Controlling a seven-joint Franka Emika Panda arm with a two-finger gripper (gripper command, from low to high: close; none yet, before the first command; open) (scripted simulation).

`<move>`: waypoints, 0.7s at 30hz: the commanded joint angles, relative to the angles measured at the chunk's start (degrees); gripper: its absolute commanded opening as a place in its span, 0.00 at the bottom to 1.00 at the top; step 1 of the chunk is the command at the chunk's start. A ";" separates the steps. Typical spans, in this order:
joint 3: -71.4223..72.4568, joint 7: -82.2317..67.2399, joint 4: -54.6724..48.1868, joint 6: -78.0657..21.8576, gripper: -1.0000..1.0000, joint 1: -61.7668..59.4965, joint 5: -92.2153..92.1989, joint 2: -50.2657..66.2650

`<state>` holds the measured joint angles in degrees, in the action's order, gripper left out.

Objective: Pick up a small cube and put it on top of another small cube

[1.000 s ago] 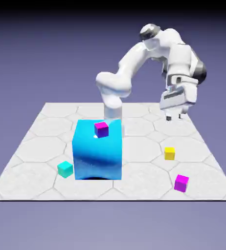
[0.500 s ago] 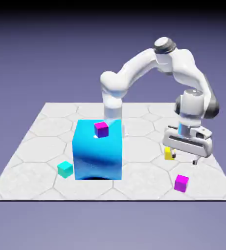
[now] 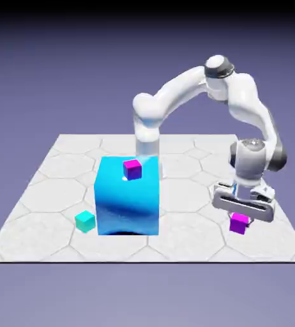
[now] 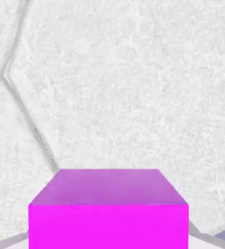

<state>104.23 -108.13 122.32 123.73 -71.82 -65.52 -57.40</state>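
My gripper (image 3: 240, 223) is shut on the small purple-magenta cube (image 3: 239, 225) at the exterior view's front right, and the cube appears to hang just above the tiled table (image 3: 54, 191). In the hand view the same cube (image 4: 108, 209) fills the bottom middle and hides both fingertips, with pale hexagon tiles behind it. The other small cube, the yellow one, is out of sight behind my hand.
A big glossy blue cube (image 3: 128, 198) stands left of centre with a pinker magenta small cube (image 3: 132, 168) on its top. A teal small cube (image 3: 85, 221) lies at its front left. The table's front edge runs close below my hand.
The arm swung from the back right down to the front right. The gripper went from open to shut on the purple-magenta cube, which now sits higher than where it lay.
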 commanded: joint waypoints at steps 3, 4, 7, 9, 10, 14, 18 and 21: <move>-4.54 6.10 2.61 1.94 0.00 6.23 4.05 3.50; -6.05 8.17 3.48 2.58 0.00 8.31 5.47 4.66; -10.59 14.37 6.09 4.48 0.00 14.54 9.70 8.16; -13.61 18.51 7.83 5.76 0.00 18.69 12.53 10.49; -15.12 20.58 8.70 6.39 0.00 20.77 13.94 11.65; -21.17 28.85 12.17 8.94 0.00 29.07 19.59 16.31; -27.22 37.11 15.65 11.48 0.00 37.38 25.24 20.97; -31.76 43.32 18.26 13.39 0.00 43.61 29.48 24.47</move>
<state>72.47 -64.77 140.58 137.06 -28.21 -35.99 -32.94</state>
